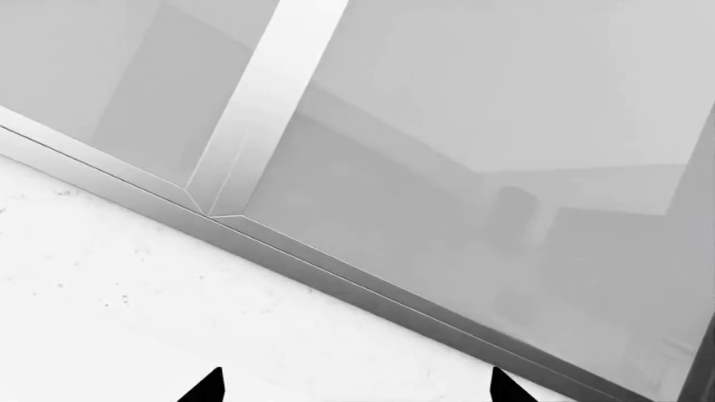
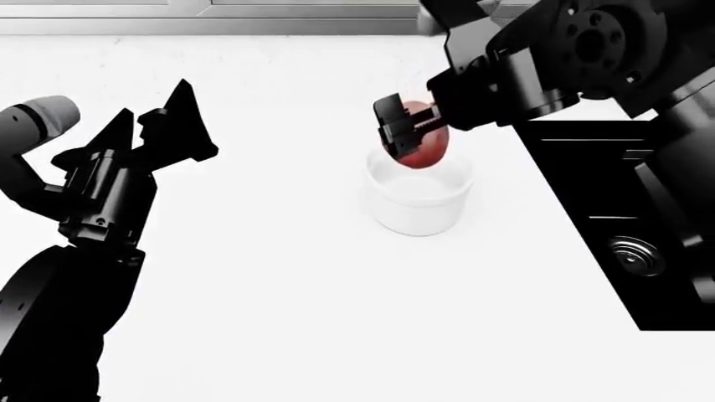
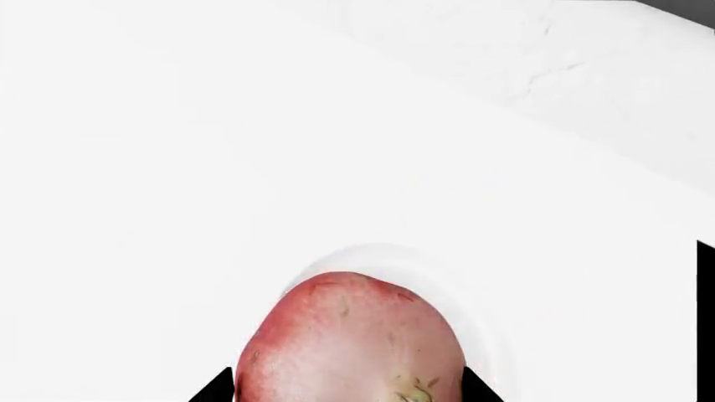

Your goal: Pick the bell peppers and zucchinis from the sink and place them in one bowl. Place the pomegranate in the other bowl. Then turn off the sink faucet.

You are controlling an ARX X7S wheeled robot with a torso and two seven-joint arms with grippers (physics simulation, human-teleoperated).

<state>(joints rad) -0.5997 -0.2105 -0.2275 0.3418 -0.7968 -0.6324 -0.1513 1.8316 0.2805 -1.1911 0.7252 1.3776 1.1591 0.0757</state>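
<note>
My right gripper (image 2: pixel 411 138) is shut on the red-pink pomegranate (image 2: pixel 427 151) and holds it just above the small white bowl (image 2: pixel 414 216) on the white counter. In the right wrist view the pomegranate (image 3: pixel 352 339) fills the space between the fingertips of the right gripper (image 3: pixel 348 385), with the bowl's rim (image 3: pixel 475 301) curving behind it. My left gripper (image 2: pixel 152 100) hangs open and empty over the counter, far to the left of the bowl; its tips (image 1: pixel 355 383) stand wide apart. The black sink (image 2: pixel 581 180) lies at the right. Bell peppers, zucchinis and the sink faucet are out of view.
A round steel drain (image 2: pixel 634 251) shows in the sink basin. A grey metal window frame (image 1: pixel 257 117) runs along the back edge of the counter (image 1: pixel 134 293). My right arm (image 2: pixel 581 50) reaches over the sink's far corner.
</note>
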